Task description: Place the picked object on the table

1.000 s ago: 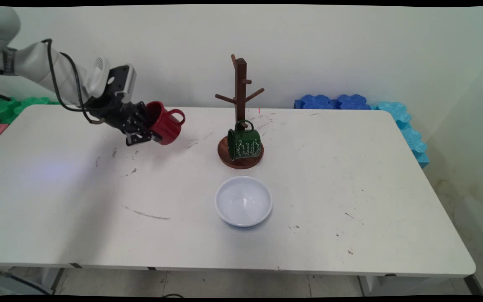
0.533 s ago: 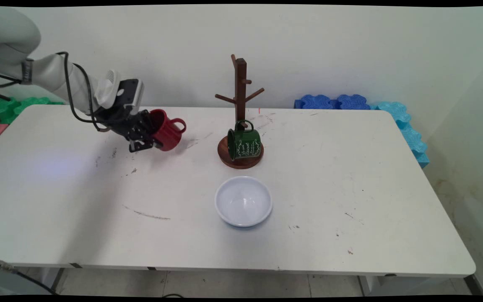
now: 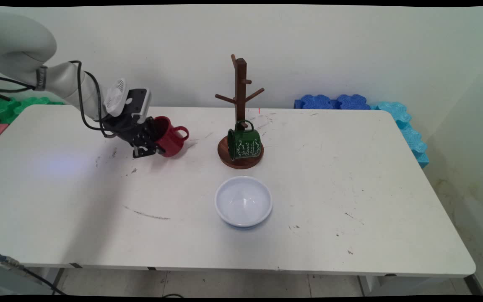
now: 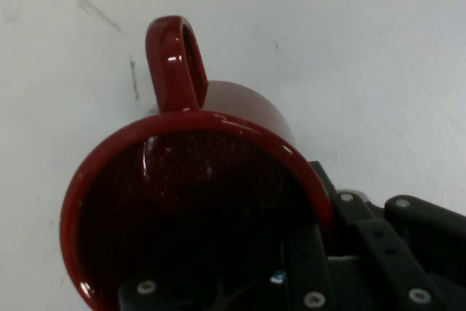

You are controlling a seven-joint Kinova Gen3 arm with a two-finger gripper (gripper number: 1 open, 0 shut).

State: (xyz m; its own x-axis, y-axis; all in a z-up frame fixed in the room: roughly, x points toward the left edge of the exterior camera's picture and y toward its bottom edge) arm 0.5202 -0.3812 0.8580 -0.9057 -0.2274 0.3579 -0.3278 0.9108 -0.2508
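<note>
Even, diffuse overhead light brightens the scuffed white table (image 3: 350, 167), soft shadows lying under the pale glazed bowl (image 3: 243, 201) and the dark wooden mug tree (image 3: 240, 113), while in the hand view small glints mark the glossy red ceramic mug (image 4: 196, 202), whose inside is dark.

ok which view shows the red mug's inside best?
Hand view: it looks straight into the red mug, its rim and dark interior filling the lower left of the frame. Main view shows it only side-on, tilted in the gripper, handle pointing right.
</note>
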